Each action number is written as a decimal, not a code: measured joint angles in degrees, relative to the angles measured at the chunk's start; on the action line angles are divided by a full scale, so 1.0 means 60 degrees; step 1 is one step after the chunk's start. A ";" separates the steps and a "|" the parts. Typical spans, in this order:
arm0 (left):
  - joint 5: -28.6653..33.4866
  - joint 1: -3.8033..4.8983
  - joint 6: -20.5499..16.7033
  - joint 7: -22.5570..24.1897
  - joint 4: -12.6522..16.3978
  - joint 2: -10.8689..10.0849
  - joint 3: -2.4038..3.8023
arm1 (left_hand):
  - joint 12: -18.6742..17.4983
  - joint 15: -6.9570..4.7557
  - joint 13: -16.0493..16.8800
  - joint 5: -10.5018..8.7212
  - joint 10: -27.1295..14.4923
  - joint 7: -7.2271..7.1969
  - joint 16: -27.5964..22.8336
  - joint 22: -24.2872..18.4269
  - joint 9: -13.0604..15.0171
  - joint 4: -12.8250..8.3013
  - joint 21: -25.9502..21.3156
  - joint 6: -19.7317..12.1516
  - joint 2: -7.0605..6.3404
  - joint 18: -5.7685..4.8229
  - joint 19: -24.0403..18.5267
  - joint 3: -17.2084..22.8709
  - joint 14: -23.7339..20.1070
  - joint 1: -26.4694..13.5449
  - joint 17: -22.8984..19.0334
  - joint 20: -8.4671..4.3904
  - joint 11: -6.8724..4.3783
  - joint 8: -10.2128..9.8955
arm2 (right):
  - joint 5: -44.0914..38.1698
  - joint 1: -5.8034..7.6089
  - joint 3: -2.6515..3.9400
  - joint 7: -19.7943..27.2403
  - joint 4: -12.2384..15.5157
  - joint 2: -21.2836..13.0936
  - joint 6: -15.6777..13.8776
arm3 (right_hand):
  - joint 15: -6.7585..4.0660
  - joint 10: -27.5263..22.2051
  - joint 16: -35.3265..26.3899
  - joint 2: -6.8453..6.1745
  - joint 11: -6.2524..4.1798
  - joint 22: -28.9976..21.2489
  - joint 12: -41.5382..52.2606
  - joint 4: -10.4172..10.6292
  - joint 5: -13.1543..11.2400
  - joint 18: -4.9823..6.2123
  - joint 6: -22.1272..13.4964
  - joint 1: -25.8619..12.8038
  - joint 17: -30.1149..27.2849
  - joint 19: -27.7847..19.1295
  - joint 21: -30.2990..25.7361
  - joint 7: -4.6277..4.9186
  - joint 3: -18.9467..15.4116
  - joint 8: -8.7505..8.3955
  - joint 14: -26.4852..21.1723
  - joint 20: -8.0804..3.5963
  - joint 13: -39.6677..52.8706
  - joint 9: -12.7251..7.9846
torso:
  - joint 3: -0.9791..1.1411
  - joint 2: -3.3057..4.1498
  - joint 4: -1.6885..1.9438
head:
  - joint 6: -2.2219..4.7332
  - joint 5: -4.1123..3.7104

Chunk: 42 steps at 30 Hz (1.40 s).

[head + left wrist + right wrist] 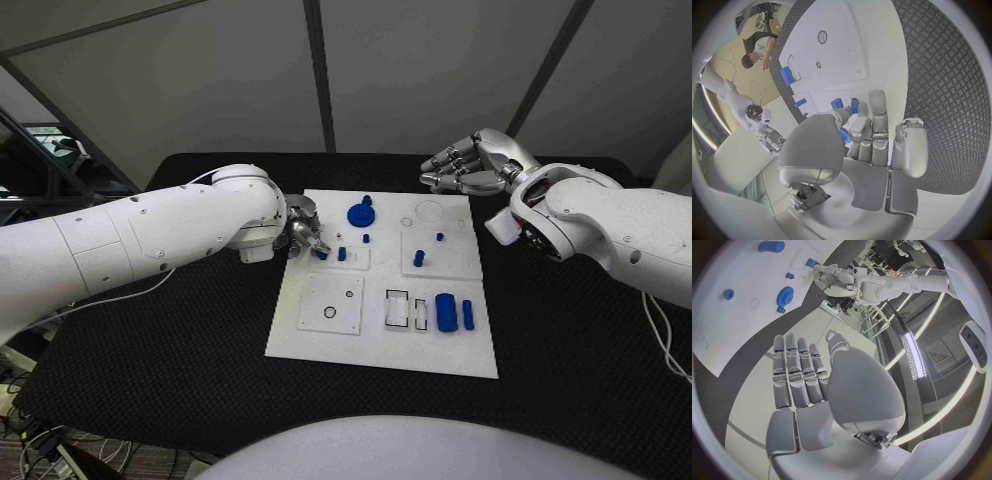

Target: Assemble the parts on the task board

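The left hand (300,236) is down at the left edge of the task board (378,350), and the left wrist view shows a small blue part (844,135) pinched between its thumb and fingers, with the other fingers running straight out over the plate. Just beyond those fingertips one more small blue peg stands on the board; from the head view it sits at the edge of a square inset plate (355,260), right beside the hand. Over on the far side, the right hand (469,165) hangs above the worktop (173,360) past the board's far right corner, holding nothing, its fingers lightly curled in the head view and straight and side by side in its own wrist view. The blue gear (361,212) stands near the far edge, and two blue cylinders (454,313) lie in the near right section. My read: this is a placement of the pinched piece. Doing it well means keeping the part upright, lining it over its seat before lowering, and steering clear of the neighbouring peg, which looks easy to knock. Which seat it belongs to, I cannot tell.
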 measured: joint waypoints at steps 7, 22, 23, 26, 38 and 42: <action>0.0001 -0.0001 -0.0003 -0.0002 -0.0049 0.0027 -0.0014 | 0.0000 -0.0070 0.0103 0.0000 0.0141 -0.0137 0.0237 0.0000 -0.0018 -0.0502 0.0004 0.0379 -0.0339 0.0000 0.0001 0.0413 0.0139 -0.0678 0.0172 -0.0071 -0.0139 -0.0004 | 0.0000 0.0000 0.0000 0.0000 -0.0001 -0.0001 0.0001 | 0.0000 0.0000 0.0000 0.0001 0.0000 0.0001 0.0000 0.0000 0.0000 0.0000 0.0000 -0.0001 0.0000 0.0000 0.0000 0.0000 0.0000 0.0000 0.0000 0.0000 0.0000 0.0000 | 0.0002 -0.0008 0.0000 | -0.0010 -0.0012; 0.0080 -0.0015 -0.0005 -0.0002 -0.0161 0.0099 -0.0039 | 0.0111 -0.0103 0.0270 0.0012 0.0274 -0.0171 0.0272 0.0000 0.0008 -0.0338 0.0037 0.0614 -0.0359 0.0000 -0.0033 -0.0265 0.0171 -0.1426 0.0231 -0.0104 -0.0208 0.0000 | 0.0001 0.0000 0.0000 0.0001 -0.0001 -0.0007 0.0003 | 0.0000 0.0000 0.0000 0.0038 0.0000 -0.0007 0.0000 0.0026 0.0000 0.0000 -0.0035 -0.0038 -0.0014 0.0000 0.0000 0.0035 -0.0026 0.0000 0.0000 0.0000 0.0000 0.0000 | 0.0003 -0.0011 0.0000 | -0.0001 -0.0029; 0.0086 -0.0015 -0.0008 -0.0002 -0.0169 0.0103 -0.0040 | 0.0111 -0.0122 0.0278 0.0012 0.0274 -0.0171 0.0272 0.0000 0.0009 -0.0310 0.0037 0.0614 -0.0332 -0.0001 -0.0033 -0.0301 0.0190 -0.1457 0.0239 -0.0104 -0.0208 0.0000 | 0.0001 0.0000 0.0000 0.0001 -0.0001 -0.0008 0.0003 | 0.0000 0.0000 0.0000 0.0037 0.0000 -0.0007 0.0000 0.0026 0.0000 0.0000 -0.0036 -0.0038 -0.0014 0.0000 0.0000 0.0035 -0.0026 0.0000 0.0000 0.0000 0.0000 0.0000 | 0.0003 -0.0010 0.0000 | -0.0002 -0.0030; 0.0104 -0.0024 -0.0013 -0.0003 -0.0198 0.0117 -0.0047 | 0.0111 -0.0135 0.0304 0.0012 0.0273 -0.0172 0.0272 0.0000 0.0012 -0.0234 0.0037 0.0613 -0.0333 -0.0001 -0.0033 -0.0483 0.0204 -0.1600 0.0249 -0.0104 -0.0208 0.0000 | 0.0002 0.0000 0.0000 0.0001 -0.0001 -0.0008 0.0003 | 0.0000 0.0000 0.0000 0.0038 0.0000 -0.0007 0.0000 0.0026 0.0000 0.0001 -0.0035 -0.0038 -0.0022 0.0033 0.0000 0.0035 -0.0026 0.0000 0.0000 0.0033 0.0000 0.0000 | 0.0003 -0.0010 -0.0001 | -0.0011 -0.0040; 0.0142 -0.0036 -0.0042 -0.0013 -0.0305 0.0166 -0.0054 | 0.0111 -0.0135 0.0318 0.0012 0.0306 -0.0170 0.0272 0.0000 0.0052 -0.0104 0.0037 0.0681 -0.0340 0.0000 0.0002 -0.0854 0.0204 -0.1759 0.0259 -0.0138 -0.0175 0.0000 | 0.0014 0.0000 0.0000 0.0001 0.0001 -0.0016 0.0002 | 0.0035 -0.0027 0.0000 0.0037 0.0027 -0.0016 0.0000 0.0026 0.0000 0.0001 -0.0035 -0.0038 -0.0039 0.0035 0.0000 0.0035 -0.0026 0.0000 -0.0035 0.0034 -0.0008 0.0000 | 0.0003 -0.0009 -0.0001 | -0.0020 -0.0058; 0.0149 -0.0038 -0.0069 -0.0015 -0.0336 0.0169 -0.0054 | 0.0111 -0.0129 0.0318 0.0012 0.0306 -0.0169 0.0272 0.0000 0.0072 -0.0032 0.0037 0.0681 -0.0318 0.0000 0.0002 -0.1118 0.0210 -0.1857 0.0269 -0.0138 -0.0174 0.0000 | 0.0020 0.0000 0.0000 0.0002 0.0003 -0.0019 0.0002 | 0.0035 -0.0035 0.0000 0.0037 0.0036 -0.0016 0.0000 0.0026 0.0000 0.0001 -0.0035 -0.0038 -0.0041 0.0034 0.0000 0.0035 -0.0026 0.0000 -0.0035 0.0034 -0.0007 0.0000 | 0.0002 -0.0009 -0.0001 | -0.0016 -0.0067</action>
